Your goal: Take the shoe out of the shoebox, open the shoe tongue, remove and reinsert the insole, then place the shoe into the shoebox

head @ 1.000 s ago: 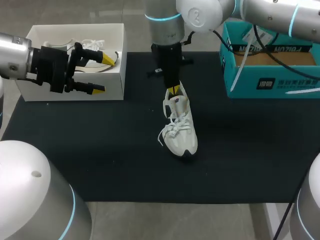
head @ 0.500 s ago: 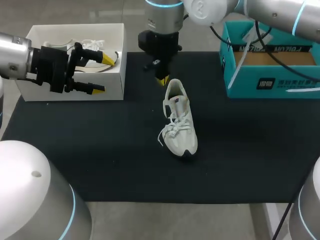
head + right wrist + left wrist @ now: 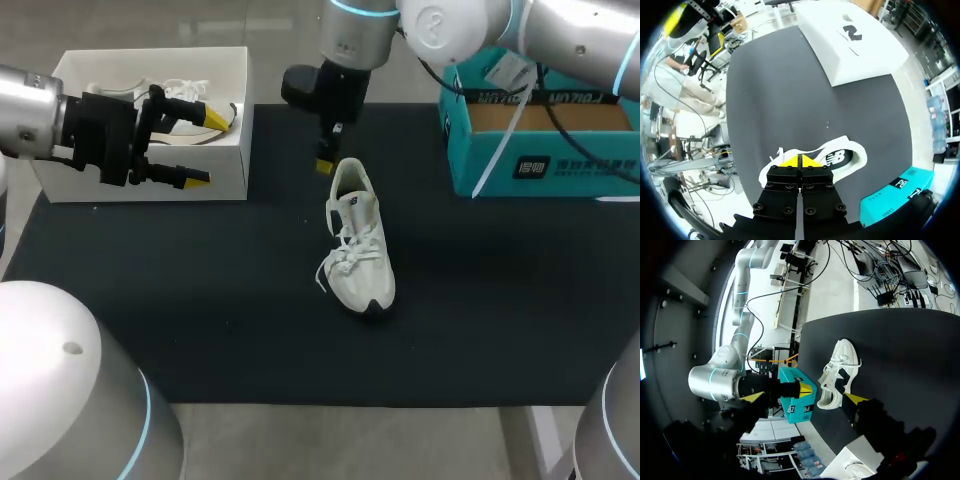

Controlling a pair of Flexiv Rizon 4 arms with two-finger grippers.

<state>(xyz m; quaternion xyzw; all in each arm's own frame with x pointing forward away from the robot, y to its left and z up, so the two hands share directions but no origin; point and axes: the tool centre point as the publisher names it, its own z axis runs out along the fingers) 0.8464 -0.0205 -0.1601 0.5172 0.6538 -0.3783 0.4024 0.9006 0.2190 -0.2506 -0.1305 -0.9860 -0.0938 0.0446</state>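
Observation:
A white shoe (image 3: 360, 248) lies on the black mat in the middle of the table, toe toward the front, laces loose. It also shows ahead of the fingers in the left wrist view (image 3: 840, 374) and below the fingers in the right wrist view (image 3: 837, 155). My right gripper (image 3: 324, 163) hangs just above and behind the shoe's heel, shut, with nothing in it (image 3: 800, 161). At the left, my left gripper (image 3: 203, 146) stands open and empty in front of the white shoebox (image 3: 230, 165), which holds another white shoe (image 3: 175, 92).
A teal box (image 3: 540, 150) with brown cardboard inside stands at the back right of the mat; it also shows in the left wrist view (image 3: 799, 400). The black mat (image 3: 200, 300) covers most of the table.
My right gripper has risen off the shoe's heel opening and drawn back toward the rear, still shut. The shoe and the left arm have kept still.

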